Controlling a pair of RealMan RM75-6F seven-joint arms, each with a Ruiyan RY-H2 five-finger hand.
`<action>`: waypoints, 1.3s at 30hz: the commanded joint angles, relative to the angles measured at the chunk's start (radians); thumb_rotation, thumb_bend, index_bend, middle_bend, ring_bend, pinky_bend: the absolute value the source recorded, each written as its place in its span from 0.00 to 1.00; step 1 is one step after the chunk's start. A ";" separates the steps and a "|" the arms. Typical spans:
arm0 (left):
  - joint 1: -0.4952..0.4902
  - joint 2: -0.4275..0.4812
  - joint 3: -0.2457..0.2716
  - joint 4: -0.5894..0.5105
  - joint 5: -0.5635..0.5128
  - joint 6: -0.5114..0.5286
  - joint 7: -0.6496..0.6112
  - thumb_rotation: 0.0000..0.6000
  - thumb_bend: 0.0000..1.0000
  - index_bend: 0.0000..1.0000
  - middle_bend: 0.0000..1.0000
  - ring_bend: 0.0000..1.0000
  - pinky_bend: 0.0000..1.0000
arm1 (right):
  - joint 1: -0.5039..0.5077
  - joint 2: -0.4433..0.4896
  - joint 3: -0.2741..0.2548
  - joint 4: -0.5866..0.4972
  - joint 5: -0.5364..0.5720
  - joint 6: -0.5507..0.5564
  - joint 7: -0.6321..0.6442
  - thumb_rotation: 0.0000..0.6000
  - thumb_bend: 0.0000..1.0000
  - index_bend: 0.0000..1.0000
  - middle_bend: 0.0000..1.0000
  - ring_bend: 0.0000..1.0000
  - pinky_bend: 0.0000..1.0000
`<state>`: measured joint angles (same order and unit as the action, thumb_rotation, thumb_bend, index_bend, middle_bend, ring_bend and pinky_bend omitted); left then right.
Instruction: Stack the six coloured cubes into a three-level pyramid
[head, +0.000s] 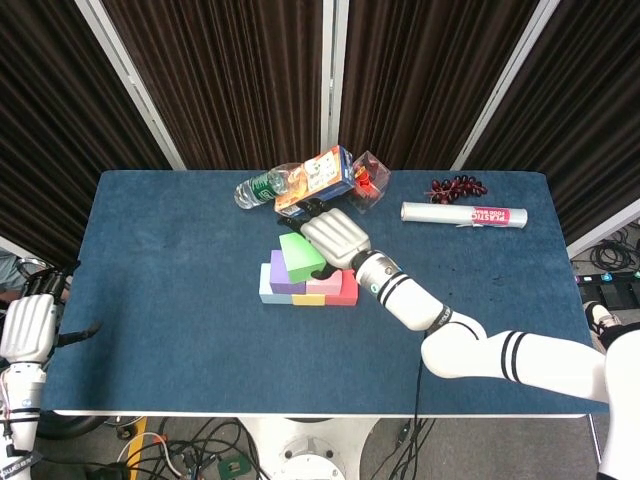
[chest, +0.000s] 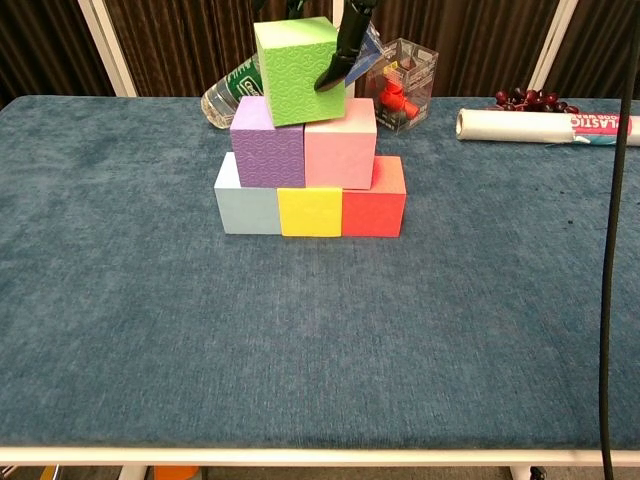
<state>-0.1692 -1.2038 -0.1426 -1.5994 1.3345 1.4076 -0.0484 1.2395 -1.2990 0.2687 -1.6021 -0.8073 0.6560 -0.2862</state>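
- The green cube (chest: 296, 70) is being held tilted by the right hand (head: 335, 238) at the top centre of the chest view, one dark fingertip (chest: 333, 75) being pressed on its front face.
- It is being supported on the purple cube (chest: 267, 152) and pink cube (chest: 338, 155).
- Those two are being carried by the pale blue cube (chest: 246, 208), yellow cube (chest: 309, 212) and red cube (chest: 373, 209) on the blue surface (chest: 320, 340).
- The left hand (head: 28, 328) is being kept at the head view's lower left edge, holding nothing; its fingers cannot be told apart or together.
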 joint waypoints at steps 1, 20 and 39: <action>-0.001 0.000 0.000 0.002 0.001 -0.002 -0.002 1.00 0.09 0.15 0.16 0.13 0.12 | -0.006 0.017 -0.001 -0.042 0.020 0.048 -0.013 1.00 0.15 0.15 0.45 0.05 0.00; -0.005 -0.006 0.002 0.019 0.007 -0.006 -0.016 1.00 0.09 0.15 0.16 0.13 0.12 | 0.026 -0.051 -0.031 -0.216 0.317 0.389 -0.285 1.00 0.13 0.15 0.46 0.07 0.00; -0.004 -0.012 0.005 0.041 0.008 -0.011 -0.038 1.00 0.09 0.15 0.16 0.13 0.12 | 0.019 -0.116 -0.002 -0.219 0.354 0.453 -0.343 1.00 0.13 0.15 0.46 0.07 0.00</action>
<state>-0.1733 -1.2157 -0.1381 -1.5590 1.3428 1.3962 -0.0865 1.2585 -1.4134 0.2652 -1.8204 -0.4551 1.1077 -0.6270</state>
